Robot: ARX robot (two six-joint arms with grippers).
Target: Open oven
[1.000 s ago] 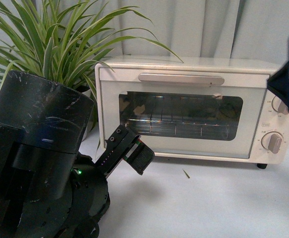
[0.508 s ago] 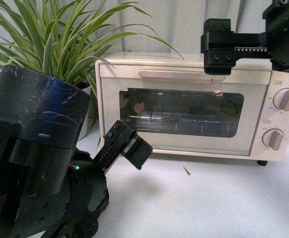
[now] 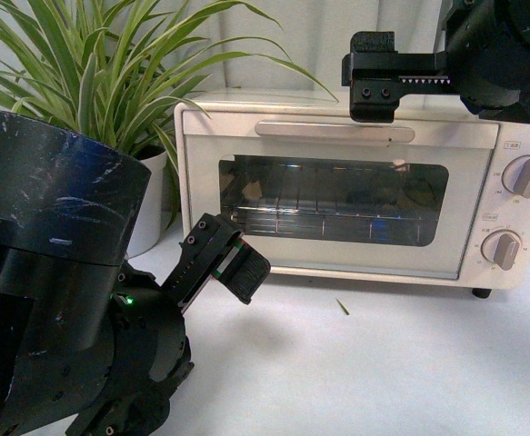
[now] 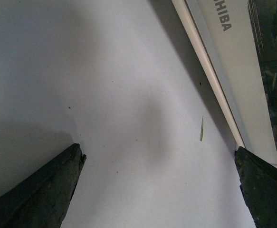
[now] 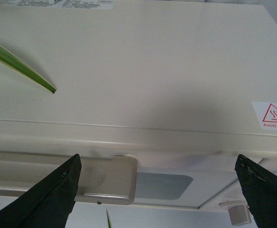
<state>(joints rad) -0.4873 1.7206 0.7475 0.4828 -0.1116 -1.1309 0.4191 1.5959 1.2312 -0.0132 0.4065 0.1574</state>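
You have open table in front of the oven door. Only a tiny leaf scrap lies there, close to the door's bottom edge. On the left, the plant and its white pot stand just beside the oven, and one long leaf reaches over the oven top. Your left arm is big and black and fills the near left corner. The left gripper hangs with its fingers wide apart over the table, near the door's lower left corner. The right gripper is above the top front edge, spread wide, and the end of the bar handle shows between its fingers. Two knobs stick out on the right side.
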